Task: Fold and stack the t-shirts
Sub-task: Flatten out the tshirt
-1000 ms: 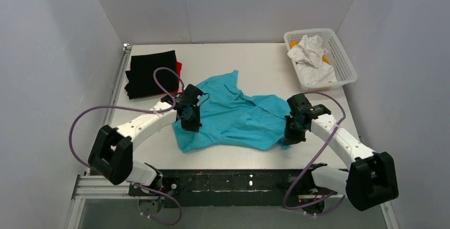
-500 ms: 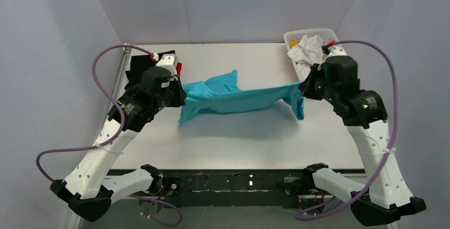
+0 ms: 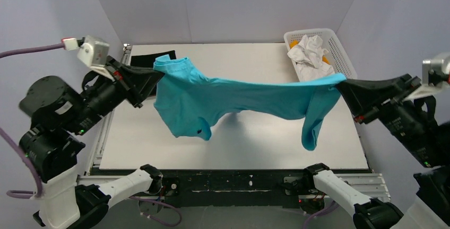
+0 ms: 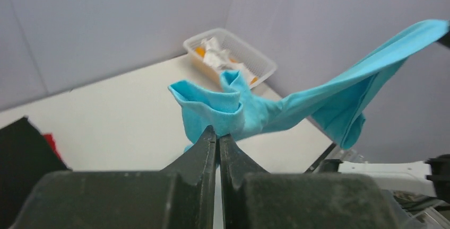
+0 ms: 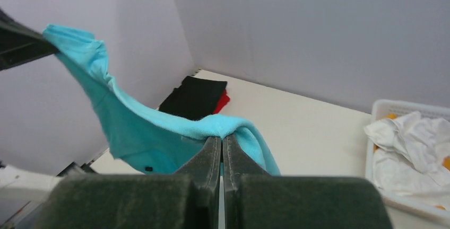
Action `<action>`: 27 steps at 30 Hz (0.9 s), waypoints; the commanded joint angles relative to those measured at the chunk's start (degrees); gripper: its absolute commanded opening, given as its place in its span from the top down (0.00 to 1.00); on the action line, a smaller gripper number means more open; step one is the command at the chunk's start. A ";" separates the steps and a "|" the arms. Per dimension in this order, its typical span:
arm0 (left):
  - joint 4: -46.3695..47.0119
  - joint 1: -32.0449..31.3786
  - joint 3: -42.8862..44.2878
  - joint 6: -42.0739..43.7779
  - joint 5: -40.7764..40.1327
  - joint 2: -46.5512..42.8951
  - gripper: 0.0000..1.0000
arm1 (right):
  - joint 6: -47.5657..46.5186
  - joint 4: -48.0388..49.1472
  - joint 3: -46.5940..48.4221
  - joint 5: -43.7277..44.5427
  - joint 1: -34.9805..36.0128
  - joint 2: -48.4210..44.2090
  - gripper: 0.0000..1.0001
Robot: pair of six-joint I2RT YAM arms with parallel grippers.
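The turquoise t-shirt [image 3: 233, 99] hangs stretched in the air above the table, held at both ends. My left gripper [image 3: 155, 75] is shut on its left end [image 4: 212, 107], high over the table's left side. My right gripper [image 3: 342, 83] is shut on the right end [image 5: 225, 127], and a fold of cloth droops below it. A folded black t-shirt [image 3: 151, 59] lies at the back left, partly hidden by my left gripper. In the right wrist view it [image 5: 193, 96] rests on a red t-shirt [image 5: 223, 100].
A white mesh basket [image 3: 339, 62] holding crumpled white cloth [image 3: 310, 54] and something orange stands at the back right corner. The white table top [image 3: 254, 139] shows bare beneath the shirt. Grey walls close in on three sides.
Both arms rose and spread apart, lifting the turquoise t-shirt off the table and stretching it wide in the air.
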 commanded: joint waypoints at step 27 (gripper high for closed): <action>7.13 13.09 0.17 6.92 -20.69 57.43 0.67 | 6.29 18.13 -39.13 16.47 -7.40 30.78 0.99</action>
